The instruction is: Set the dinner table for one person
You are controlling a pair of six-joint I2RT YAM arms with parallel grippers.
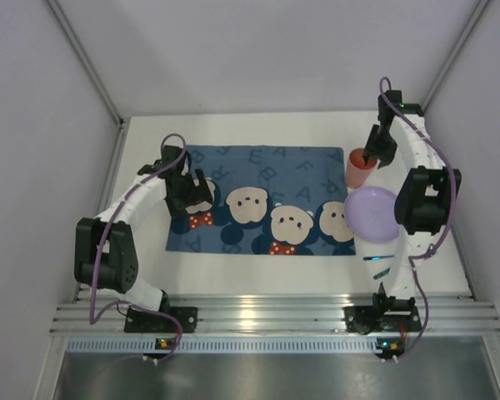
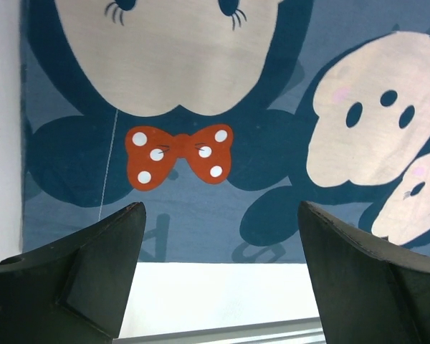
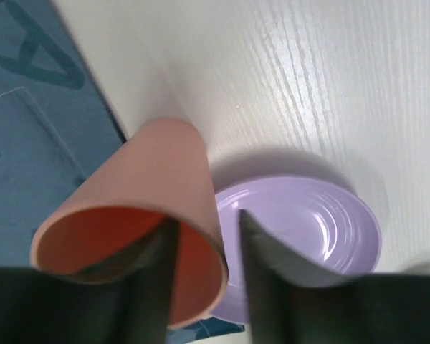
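The white dinner table (image 1: pixel 317 129) carries a blue cartoon-bear placemat (image 1: pixel 258 196). My right gripper (image 1: pixel 371 155) is closing on the rim of a pink cup (image 1: pixel 358 169), just off the mat's far right corner. In the right wrist view one finger is inside the cup (image 3: pixel 132 215) and one outside, so the gripper (image 3: pixel 204 222) is about to pinch its wall. A purple plate (image 1: pixel 372 212) lies on the table right below the cup and shows in the right wrist view (image 3: pixel 322 222). My left gripper (image 1: pixel 190 196) is open and empty over the mat's left part (image 2: pixel 221 208).
Small teal utensils (image 1: pixel 377 260) lie on the table near the right arm's base, partly hidden by the arm. Grey walls enclose the table on three sides. A metal rail (image 1: pixel 258 317) runs along the near edge.
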